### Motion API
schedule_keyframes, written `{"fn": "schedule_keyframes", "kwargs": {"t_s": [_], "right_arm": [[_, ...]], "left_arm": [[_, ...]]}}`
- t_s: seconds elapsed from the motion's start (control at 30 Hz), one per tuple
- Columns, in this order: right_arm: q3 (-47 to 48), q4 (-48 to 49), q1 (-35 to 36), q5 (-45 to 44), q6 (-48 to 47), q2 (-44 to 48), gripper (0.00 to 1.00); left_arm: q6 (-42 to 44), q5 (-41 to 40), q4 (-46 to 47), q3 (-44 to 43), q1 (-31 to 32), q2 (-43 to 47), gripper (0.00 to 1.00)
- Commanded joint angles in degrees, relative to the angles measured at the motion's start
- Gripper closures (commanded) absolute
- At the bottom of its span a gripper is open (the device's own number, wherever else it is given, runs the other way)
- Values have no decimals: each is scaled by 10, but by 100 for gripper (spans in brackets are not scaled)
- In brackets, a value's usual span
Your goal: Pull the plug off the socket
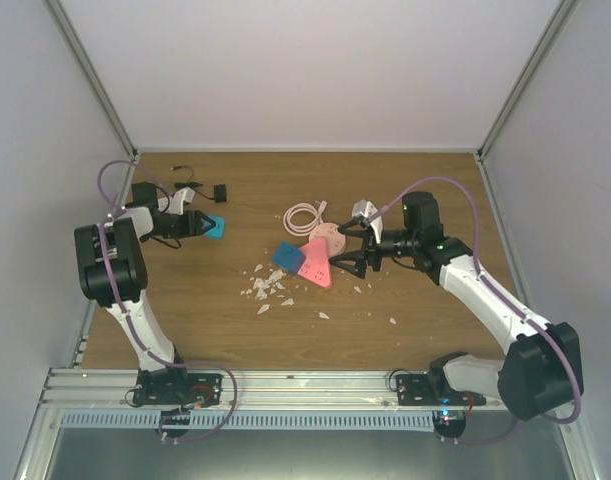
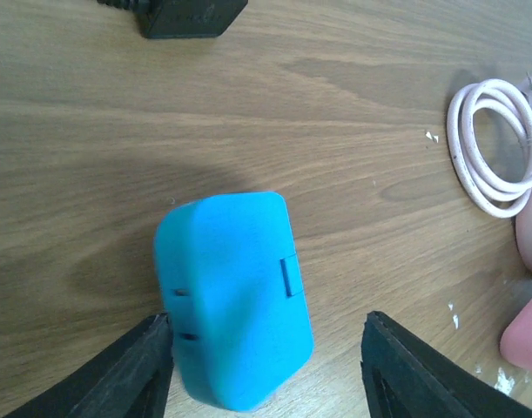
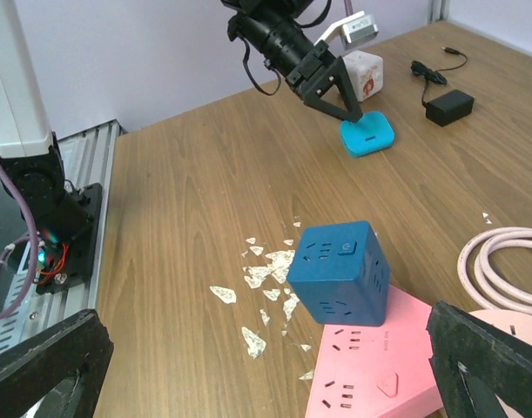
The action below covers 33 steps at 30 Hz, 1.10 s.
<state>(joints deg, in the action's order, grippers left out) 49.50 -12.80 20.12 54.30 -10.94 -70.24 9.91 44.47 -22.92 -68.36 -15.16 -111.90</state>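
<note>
Wooden table [image 1: 415,190]: our released left jaws straddle the cyan plug [image 2: 235,296], parked well apart from the socket [image 1: 317,268]. Right jaws gape beside that socket.

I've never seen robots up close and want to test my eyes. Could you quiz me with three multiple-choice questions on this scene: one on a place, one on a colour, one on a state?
1. Where is the dark blue cube?
A. Against the pink triangular strip
B. Hanging in the air
C. Held in a pincer

2. What colour is the coiled cable?
A. Green
B. Pale pink
C. Yellow

3. How is the left pincer?
A. Open, the light-blue block lying on the table between its fingers
B. Shut tight on the block
C. Shut, with nothing near

Answers: 1 A, the cube touches the strip. 2 B, its loops are pale pink. 3 A, a gap shows beside the block.
</note>
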Motion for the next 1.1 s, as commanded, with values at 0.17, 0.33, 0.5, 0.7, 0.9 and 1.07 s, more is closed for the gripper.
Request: {"fn": "schedule_keyframes", "kwargs": {"t_s": [0.17,0.33,0.5,0.7,0.9,1.07], "right_arm": [[5,-10,-3,-32,-52,-34,0],[-4,-6,4,-73,-63,-51,0],[2,-10,7,-98,-51,-99,0],[17,-14,9,-100,-6,-158,0],[12,-16,10,-75,24,-213,2],[4,-12,9,-39,41,-248,3]], "left_arm": [[39,-29,17,16,-5,65,31],[70,7,1,20,-2,96,31],[125,35,-9,42,24,147,29],[143,-7,5,81,96,206,28],[146,-96,29,128,198,275,28],[155,-135,55,161,243,319,26]]}}
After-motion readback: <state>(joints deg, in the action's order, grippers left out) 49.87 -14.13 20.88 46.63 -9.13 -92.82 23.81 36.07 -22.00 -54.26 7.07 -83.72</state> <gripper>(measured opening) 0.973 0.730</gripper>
